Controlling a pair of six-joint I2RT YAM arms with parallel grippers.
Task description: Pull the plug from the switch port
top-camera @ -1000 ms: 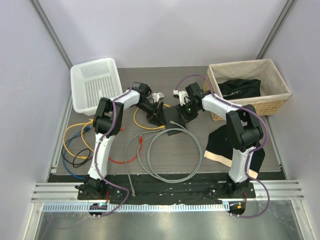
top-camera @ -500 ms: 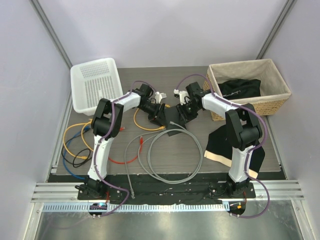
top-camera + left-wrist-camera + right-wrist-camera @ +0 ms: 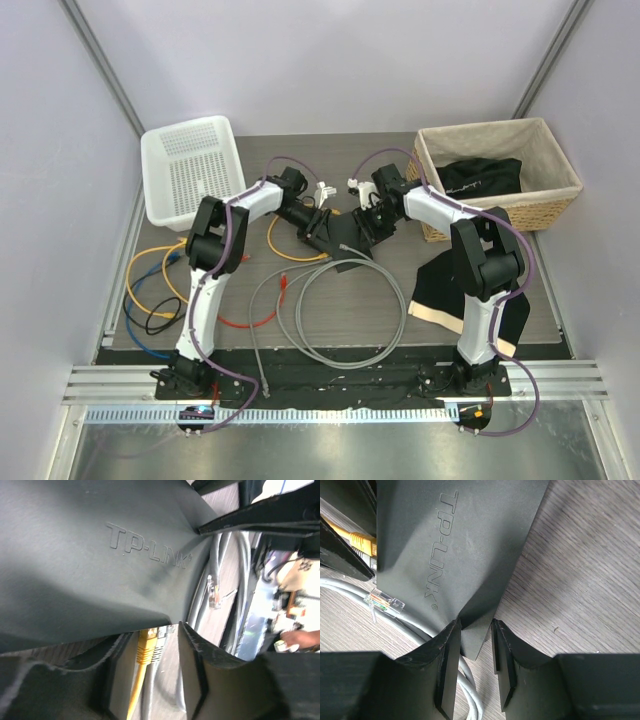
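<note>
The switch [image 3: 347, 249] is a flat black box marked TP-LINK [image 3: 90, 565] [image 3: 455, 540], lying mid-table between both arms. A yellow plug [image 3: 145, 647] and a grey plug [image 3: 160, 641] sit side by side in its ports. My left gripper [image 3: 151, 630] [image 3: 324, 229] is open and straddles both plugs, with a little gap on each side. My right gripper [image 3: 475, 622] [image 3: 368, 227] is shut on the switch's opposite corner. The yellow plug [image 3: 362, 542] also shows in the right wrist view.
A loose grey cable [image 3: 350, 310] loops in front of the switch, its free clear connector [image 3: 383, 603] beside the box. The yellow cable [image 3: 290, 255] runs left. Orange, blue and black cables [image 3: 150, 290] lie far left. White basket [image 3: 192, 170], wicker basket [image 3: 498, 175], black-and-cream cloth [image 3: 450, 290].
My left gripper has closed a little at the switch's port edge. The right arm and the switch have stayed where they were.
</note>
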